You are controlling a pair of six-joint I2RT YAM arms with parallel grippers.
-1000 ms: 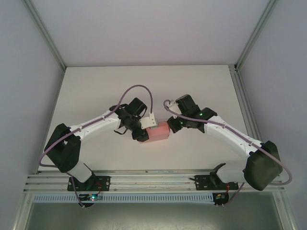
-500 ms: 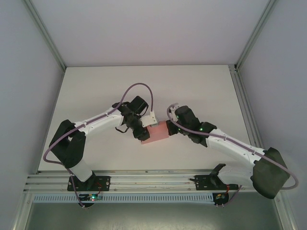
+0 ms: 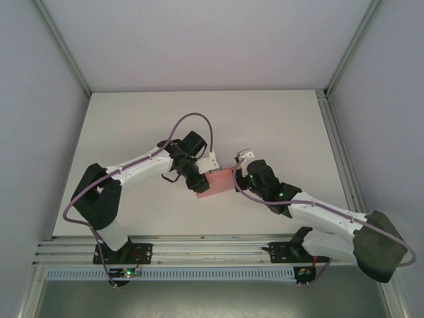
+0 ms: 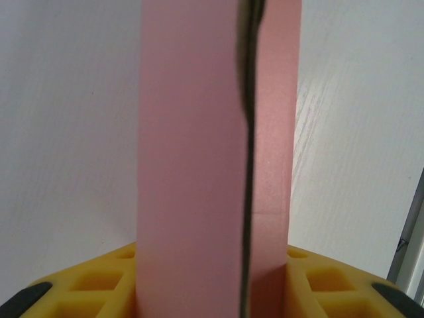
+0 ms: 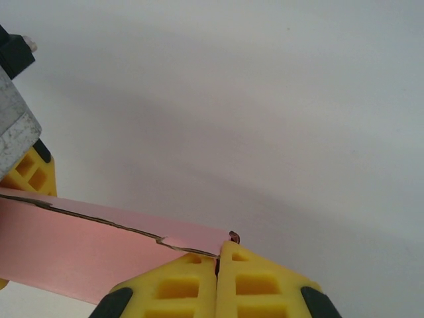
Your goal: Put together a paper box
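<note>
From above, the paper box (image 3: 216,183) is held at the middle of the table (image 3: 278,119), somewhat nearer its near edge, caught between the two arms. The left gripper (image 3: 198,182) has the box's left end and the right gripper (image 3: 236,177) its right end. The thin card is probably braced from both sides so that it cannot slide or buckle while a flap is worked. Whether it rests on the table or is raised, I cannot tell.

In the left wrist view, the pink box runs straight up the middle between the yellow fingers (image 4: 93,285), which pinch it on either flank. A dark seam (image 4: 246,132) runs down it right of centre, so a panel looks not yet closed flush.

In the right wrist view, the right gripper's fingers (image 5: 258,262) are pressed together on a small tab (image 5: 192,244) at the box's upper edge, where a ragged dark gap separates the layers. I judge this pinch is meant to tuck or flatten that tab.
</note>
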